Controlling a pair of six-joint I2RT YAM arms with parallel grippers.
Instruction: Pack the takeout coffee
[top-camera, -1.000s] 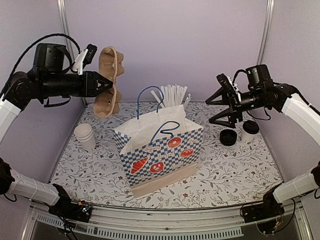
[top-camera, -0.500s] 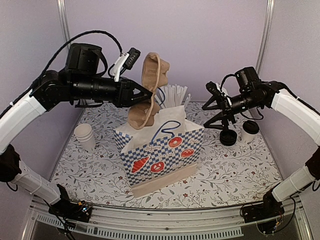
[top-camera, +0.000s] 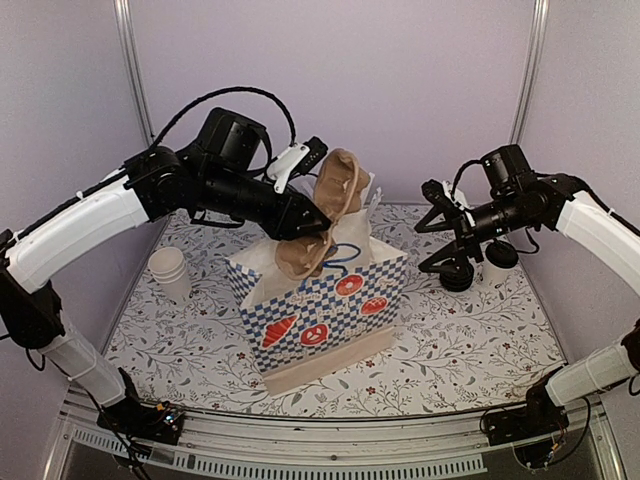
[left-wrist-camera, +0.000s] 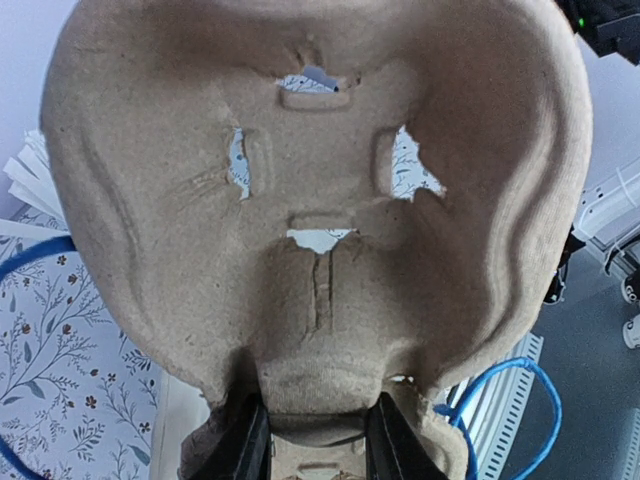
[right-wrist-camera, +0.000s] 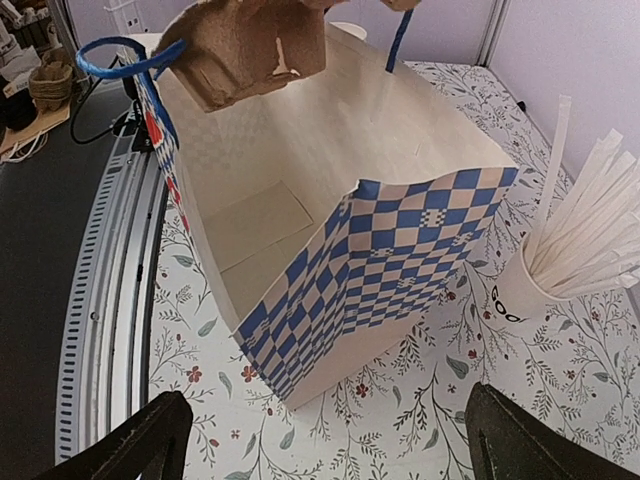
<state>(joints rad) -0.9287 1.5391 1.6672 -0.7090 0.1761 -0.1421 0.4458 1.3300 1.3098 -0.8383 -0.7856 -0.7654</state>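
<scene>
Top external: I see the open checkered bag (top-camera: 320, 300) on the surface (top-camera: 450, 340), with the pulp carrier (top-camera: 340, 185) tipped into its mouth and my left end effector (top-camera: 312, 222) clamped on it. The right end effector (top-camera: 438, 232) is spread wide and empty. The takeout coffee (top-camera: 498, 258) stands near, at its 4 o'clock, towards the right wall.

bag (top-camera: 320, 310): blue-white checks, red-orange pastry badges, tan base | handles (right-wrist-camera: 125, 52): blue cord | cup carrier (top-camera: 338, 190): tan pulp | table cover (top-camera: 470, 345): white, grey-brown leafy sprigs, tiny red flowers | coffee cup (top-camera: 499, 260), bag's 3 o'clock: white, black lid | stacked cups (top-camera: 170, 272), 9 o'clock: white | straws (right-wrist-camera: 585, 225): white | walls (top-camera: 400, 90): lilac
</scene>
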